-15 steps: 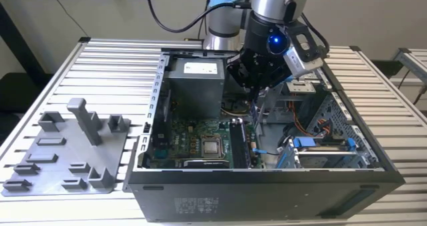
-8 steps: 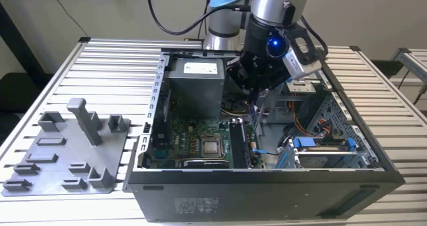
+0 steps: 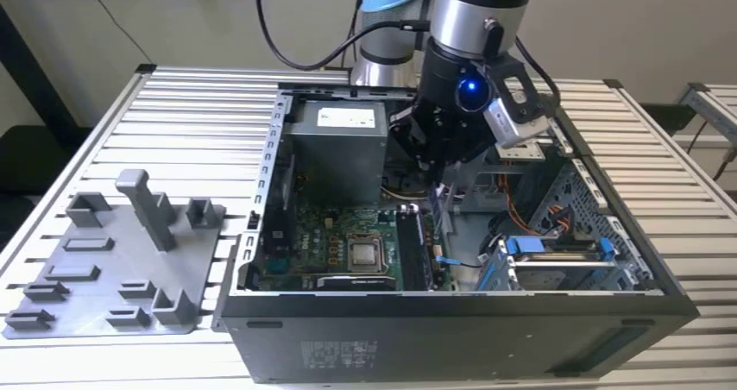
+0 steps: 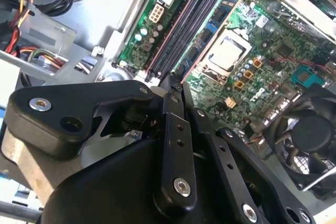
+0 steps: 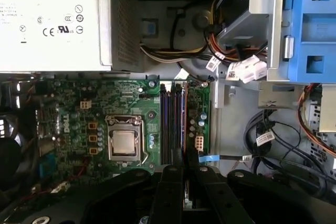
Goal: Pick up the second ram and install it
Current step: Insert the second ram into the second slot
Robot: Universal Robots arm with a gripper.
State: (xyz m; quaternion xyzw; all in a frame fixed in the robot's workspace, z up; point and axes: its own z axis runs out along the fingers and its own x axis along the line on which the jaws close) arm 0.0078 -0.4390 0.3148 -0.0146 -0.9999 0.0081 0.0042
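While clamped between the closed fingers of the tool [image 4: 176,85], the second ram [image 4: 176,80] shows as a thin dark strip standing on edge, its tip poking out past the fingertips. In the first wrist view the same strip [image 5: 183,157] sits directly over the near end of the memory slots [image 5: 173,121], roughly parallel to them; whether it touches a slot cannot be told. In the exterior view the tool [image 3: 440,172] hangs inside the open computer case [image 3: 461,321], above the motherboard [image 3: 334,243], with the stick [image 3: 436,198] seen as a slim vertical sliver below it.

Beside the slots, away from the drive side, lies the square silver processor [image 5: 124,143] in its socket. Beyond the board sits the grey power supply [image 3: 334,148]. On the other side of the tool, blue drive clips [image 3: 553,248] and bundled cables [image 5: 273,140] fill the drive bay. Outside the case, well apart from the tool on the slatted bench [image 3: 173,114], rests a grey parts fixture [image 3: 116,261].
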